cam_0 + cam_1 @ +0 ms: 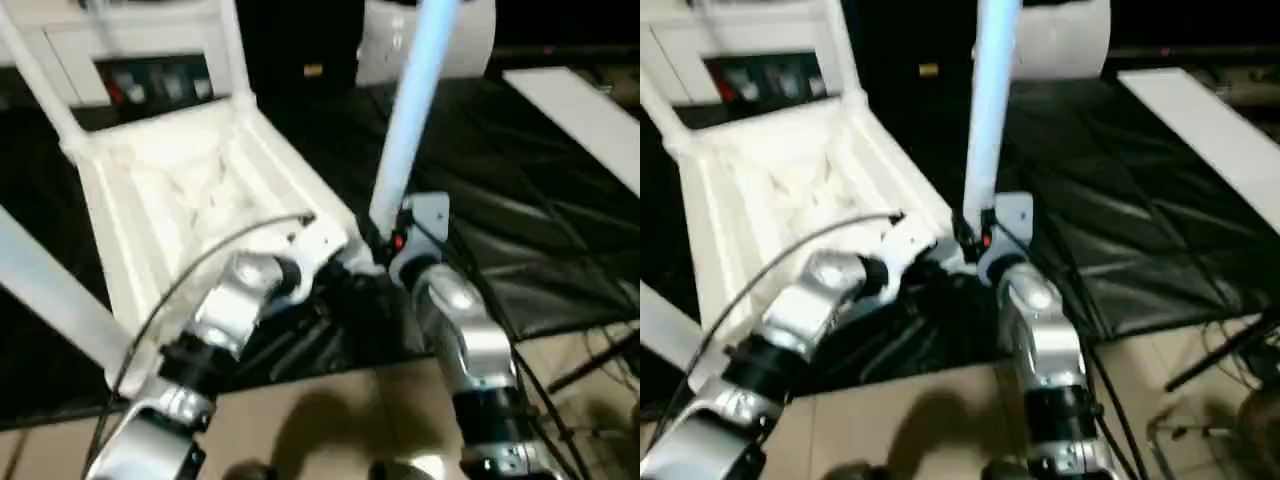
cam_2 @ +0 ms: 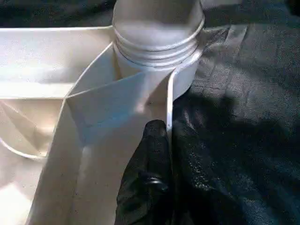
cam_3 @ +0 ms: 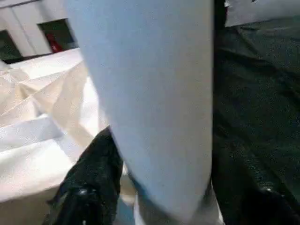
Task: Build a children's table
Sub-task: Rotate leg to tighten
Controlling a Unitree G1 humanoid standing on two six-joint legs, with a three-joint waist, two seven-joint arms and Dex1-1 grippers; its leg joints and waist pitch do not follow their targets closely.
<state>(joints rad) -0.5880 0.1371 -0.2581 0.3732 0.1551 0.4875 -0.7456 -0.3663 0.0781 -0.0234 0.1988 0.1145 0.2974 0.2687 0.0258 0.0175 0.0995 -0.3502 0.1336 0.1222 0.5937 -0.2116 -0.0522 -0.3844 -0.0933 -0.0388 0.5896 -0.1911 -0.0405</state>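
Note:
The white table top (image 1: 190, 190) lies upside down on a black sheet, its ribbed underside up. Two white legs (image 1: 228, 45) stand in its far corners and a third leg (image 1: 50, 290) slants up at the near left. A fourth leg (image 1: 410, 110) stands upright at the near right corner; its threaded end (image 2: 157, 42) sits in the round socket. My right gripper (image 1: 385, 245) is shut on this leg low down, with black fingers (image 3: 89, 187) on either side of the tube. My left gripper (image 1: 345, 262) is shut on the top's rim (image 2: 168, 108) beside that socket.
A white cabinet (image 1: 140, 40) with coloured items on a shelf stands behind the table top. A white board (image 1: 590, 120) lies at the right on the black sheet (image 1: 520, 220). Tan floor (image 1: 330, 420) runs along the near side, with cables (image 1: 600, 370) at the right.

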